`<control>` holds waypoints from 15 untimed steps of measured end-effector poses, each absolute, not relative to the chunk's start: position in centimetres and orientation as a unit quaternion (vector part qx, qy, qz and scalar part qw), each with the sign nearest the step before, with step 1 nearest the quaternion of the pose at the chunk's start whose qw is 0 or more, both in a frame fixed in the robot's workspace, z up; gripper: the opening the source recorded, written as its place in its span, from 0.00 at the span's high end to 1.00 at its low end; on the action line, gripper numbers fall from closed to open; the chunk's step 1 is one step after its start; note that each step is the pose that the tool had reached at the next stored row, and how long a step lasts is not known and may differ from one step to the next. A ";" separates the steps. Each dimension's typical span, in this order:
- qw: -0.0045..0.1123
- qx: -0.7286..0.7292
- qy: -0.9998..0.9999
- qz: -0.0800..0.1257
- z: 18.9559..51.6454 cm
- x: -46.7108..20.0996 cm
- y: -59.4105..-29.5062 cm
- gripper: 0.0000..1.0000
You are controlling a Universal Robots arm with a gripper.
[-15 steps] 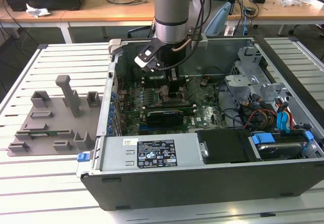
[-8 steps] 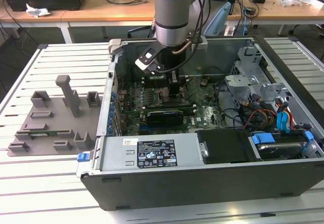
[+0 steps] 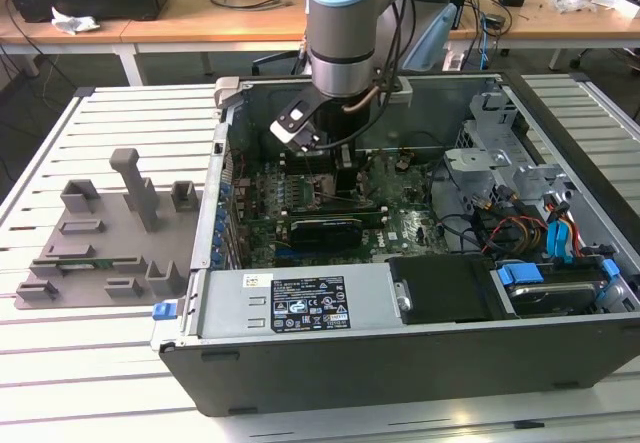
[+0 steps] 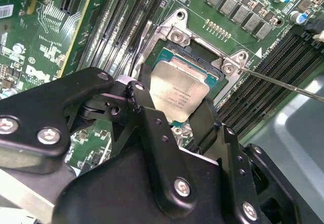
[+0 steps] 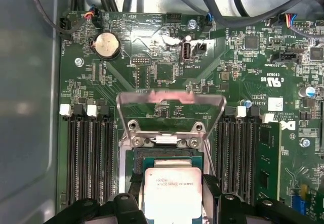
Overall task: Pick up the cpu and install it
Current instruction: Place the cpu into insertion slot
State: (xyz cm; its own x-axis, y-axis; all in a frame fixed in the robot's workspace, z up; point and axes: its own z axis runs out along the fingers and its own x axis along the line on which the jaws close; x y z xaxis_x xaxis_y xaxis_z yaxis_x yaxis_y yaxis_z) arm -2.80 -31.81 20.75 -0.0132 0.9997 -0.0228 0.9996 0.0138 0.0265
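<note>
Two black fingers [image 4: 148, 114] of the gripper [image 4: 174, 98] are closed narrowly on opposite edges of the cpu [image 4: 179, 88]. It sits between them, silver top up, just over the open socket [image 5: 163, 157] of the motherboard [image 5: 167, 72] inside the computer case [image 3: 400, 363].

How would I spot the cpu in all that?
Look inside the open computer case at the green motherboard under the robot arm. There the black gripper holds the cpu at the metal-framed socket. It is the only flat square with a shiny silver top among green board and long black slots.
</note>
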 end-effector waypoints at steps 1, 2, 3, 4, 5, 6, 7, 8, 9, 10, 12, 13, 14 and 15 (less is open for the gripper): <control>0.017 0.703 0.711 0.001 20.7 -2.8 -31.8 0.45; 0.017 0.704 0.710 0.001 20.7 -2.8 -31.7 0.45; 0.017 0.704 0.710 0.001 20.6 -2.8 -31.7 0.45; 0.017 0.705 0.709 0.001 20.6 -2.8 -31.6 0.45; 0.017 0.706 0.708 0.001 20.6 -2.8 -31.5 0.45; 0.017 0.708 0.706 0.001 20.4 -2.8 -31.4 0.45; 0.017 0.709 0.705 0.001 20.3 -2.8 -31.4 0.45; 0.017 0.710 0.704 0.001 20.3 -2.8 -31.4 0.45; 0.017 0.711 0.703 0.001 20.2 -2.8 -31.4 0.45; 0.017 0.711 0.703 0.001 20.1 -2.8 -31.4 0.45; 0.017 0.713 0.700 0.001 19.9 -2.8 -31.4 0.45; 0.017 0.714 0.700 0.001 19.9 -2.8 -31.4 0.45; 0.018 0.714 0.700 0.001 19.9 -2.8 -31.4 0.45; 0.017 0.714 0.700 0.001 19.9 -2.8 -31.4 0.45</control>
State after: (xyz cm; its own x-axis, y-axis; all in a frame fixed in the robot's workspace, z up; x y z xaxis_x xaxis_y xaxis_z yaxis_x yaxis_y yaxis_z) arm -2.78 -31.37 19.88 0.0204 0.9995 -0.0228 0.9995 -0.0198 0.0265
